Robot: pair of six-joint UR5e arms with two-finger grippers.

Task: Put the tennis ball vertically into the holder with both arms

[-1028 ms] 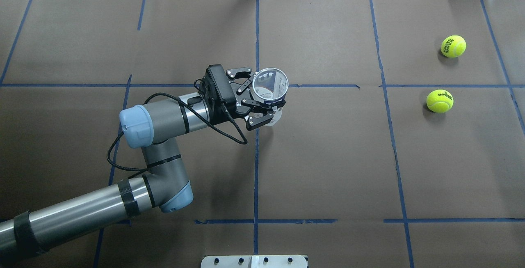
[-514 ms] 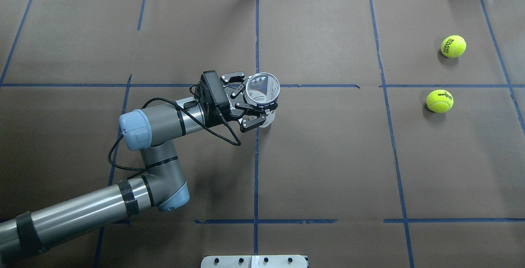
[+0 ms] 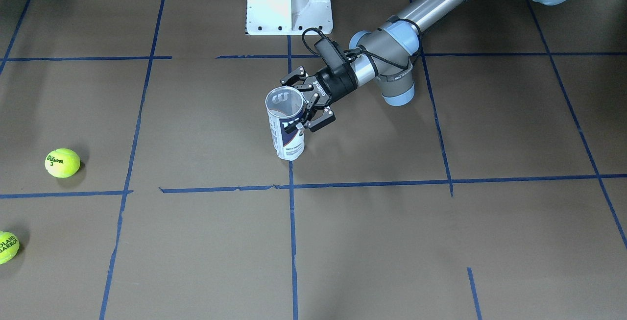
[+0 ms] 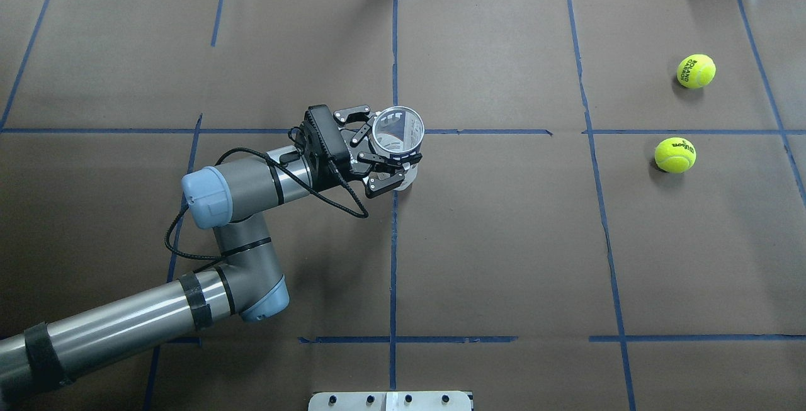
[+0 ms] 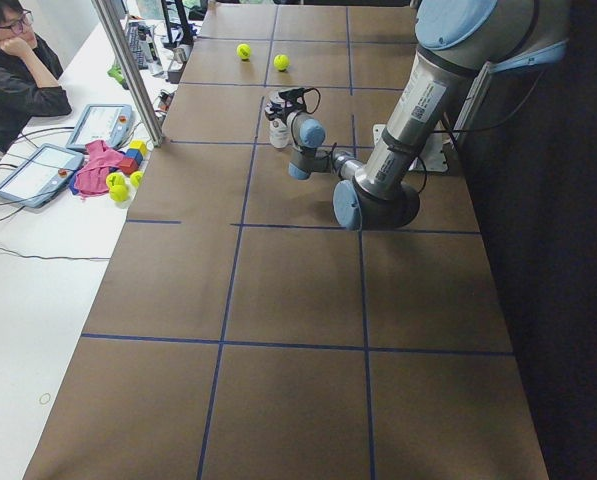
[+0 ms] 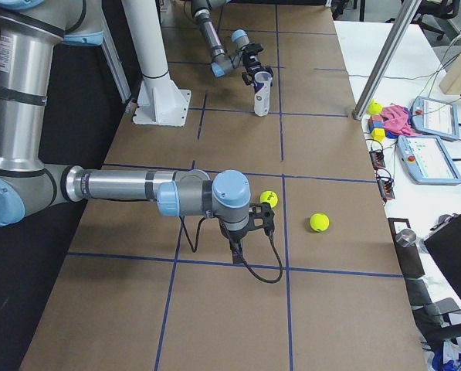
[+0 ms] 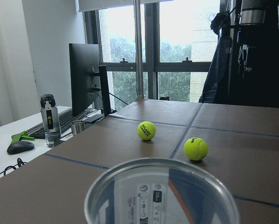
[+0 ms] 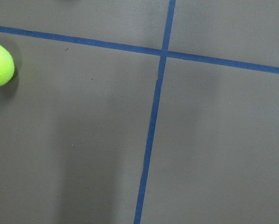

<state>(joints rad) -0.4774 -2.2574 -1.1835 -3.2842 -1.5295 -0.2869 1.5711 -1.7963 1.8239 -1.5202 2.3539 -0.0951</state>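
Blue-taped brown table (image 4: 504,241); windows (image 7: 176,60) beyond the holder (image 3: 289,136). Left gripper (image 3: 308,100), clamped on the holder, has carried it leftward since earlier; right gripper: open, holding nothing.

Holder (image 3: 288,134): clear tube with a white and navy label, upright, open mouth up, empty, near the middle of the table (image 3: 392,241). The left gripper (image 3: 307,100) clasps it just below the rim. Two yellow-green tennis balls lie well apart from it on the robot's right: Wilson ball (image 3: 62,162) and Roland Garros ball (image 3: 7,247).
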